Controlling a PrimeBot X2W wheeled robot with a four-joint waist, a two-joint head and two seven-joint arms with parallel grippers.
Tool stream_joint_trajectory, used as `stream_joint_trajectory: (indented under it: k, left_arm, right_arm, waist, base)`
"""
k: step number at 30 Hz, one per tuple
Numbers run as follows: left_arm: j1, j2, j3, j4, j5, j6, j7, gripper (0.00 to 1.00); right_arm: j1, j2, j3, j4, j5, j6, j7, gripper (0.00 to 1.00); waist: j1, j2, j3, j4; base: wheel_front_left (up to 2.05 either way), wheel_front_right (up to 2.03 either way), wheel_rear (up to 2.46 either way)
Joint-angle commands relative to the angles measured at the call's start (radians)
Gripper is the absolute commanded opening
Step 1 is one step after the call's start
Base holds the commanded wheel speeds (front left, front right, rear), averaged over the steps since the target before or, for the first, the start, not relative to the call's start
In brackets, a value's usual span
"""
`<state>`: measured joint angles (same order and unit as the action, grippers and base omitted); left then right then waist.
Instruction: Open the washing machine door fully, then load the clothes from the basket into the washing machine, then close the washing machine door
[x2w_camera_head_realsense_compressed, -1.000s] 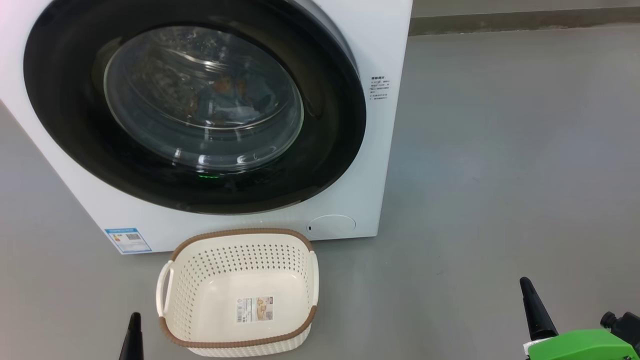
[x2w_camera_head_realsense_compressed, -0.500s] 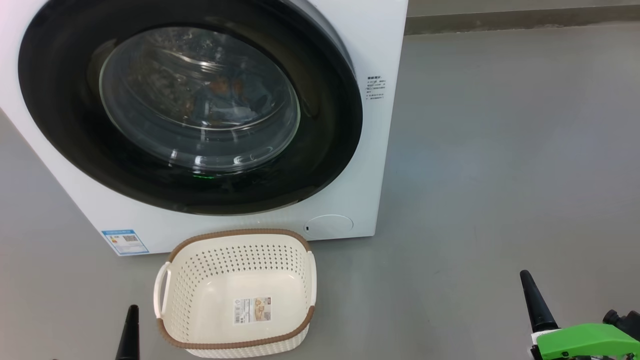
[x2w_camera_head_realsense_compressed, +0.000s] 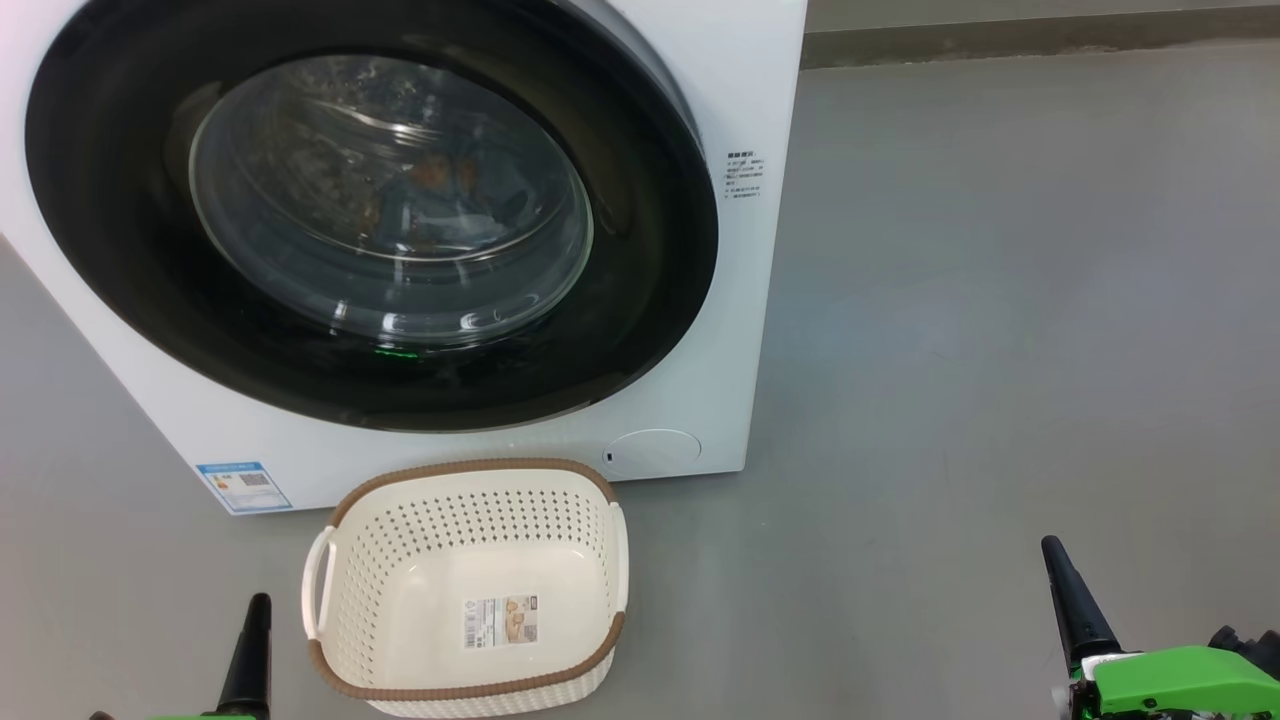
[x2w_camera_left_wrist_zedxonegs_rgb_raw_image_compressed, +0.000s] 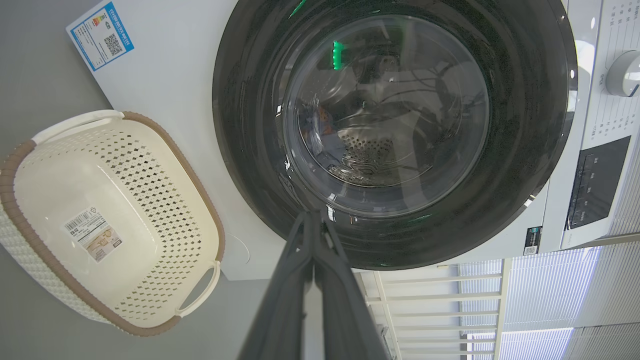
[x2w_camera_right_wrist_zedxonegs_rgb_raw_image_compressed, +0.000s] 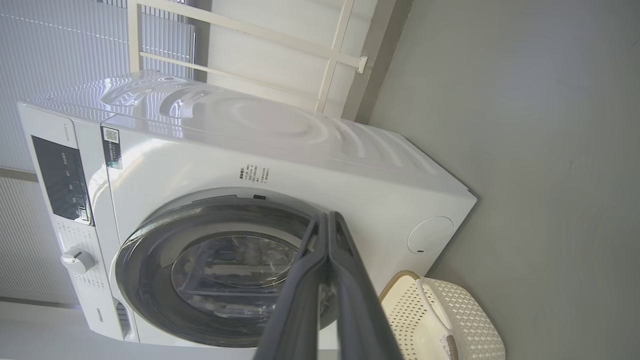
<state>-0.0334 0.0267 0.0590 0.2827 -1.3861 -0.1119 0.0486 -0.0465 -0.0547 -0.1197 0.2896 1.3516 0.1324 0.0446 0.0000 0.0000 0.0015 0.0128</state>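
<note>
Head view: washing machine door (x2w_camera_head_realsense_compressed: 370, 220) shut with clothes (x2w_camera_head_realsense_compressed: 440, 195) inside behind its glass, basket (x2w_camera_head_realsense_compressed: 470, 467) empty on the floor (x2w_camera_head_realsense_compressed: 950, 400) in front; left wrist view: left gripper (x2w_camera_left_wrist_zedxonegs_rgb_raw_image_compressed: 312, 220) clenched, holding nothing; right wrist view: right gripper (x2w_camera_right_wrist_zedxonegs_rgb_raw_image_compressed: 327, 220) likewise clenched and empty, so task looks complete

White washing machine (x2w_camera_head_realsense_compressed: 745, 110); washing machine door (x2w_camera_head_realsense_compressed: 655, 300) glossy black; basket (x2w_camera_head_realsense_compressed: 470, 520) cream, perforated, brown rim; floor (x2w_camera_head_realsense_compressed: 1000, 350) grey.
</note>
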Motion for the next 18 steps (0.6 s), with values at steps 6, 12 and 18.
stream_joint_trajectory:
  k: [6, 12, 18]
  left_arm:
    - [-0.053, 0.02, 0.038, -0.031, -0.083, -0.015, 0.024, 0.0]
    - [-0.062, 0.022, 0.045, -0.034, -0.143, -0.016, 0.041, 0.0]
    - [-0.07, 0.023, 0.051, -0.036, -0.191, -0.018, 0.055, 0.0]
  right_arm:
    - [-0.053, 0.001, 0.01, -0.036, 0.093, -0.001, 0.027, 0.0]
    - [-0.056, 0.002, 0.008, -0.04, 0.163, -0.001, 0.045, 0.0]
    - [-0.06, 0.004, 0.007, -0.043, 0.22, -0.002, 0.059, 0.0]
  waist:
    - [0.0, 0.0, 0.001, -0.004]
    - [0.0, 0.0, 0.001, -0.008]
    - [0.0, 0.0, 0.001, -0.011]
  base:
    - [0.0, 0.0, 0.0]
    - [0.0, 0.0, 0.0]
    - [0.0, 0.0, 0.0]
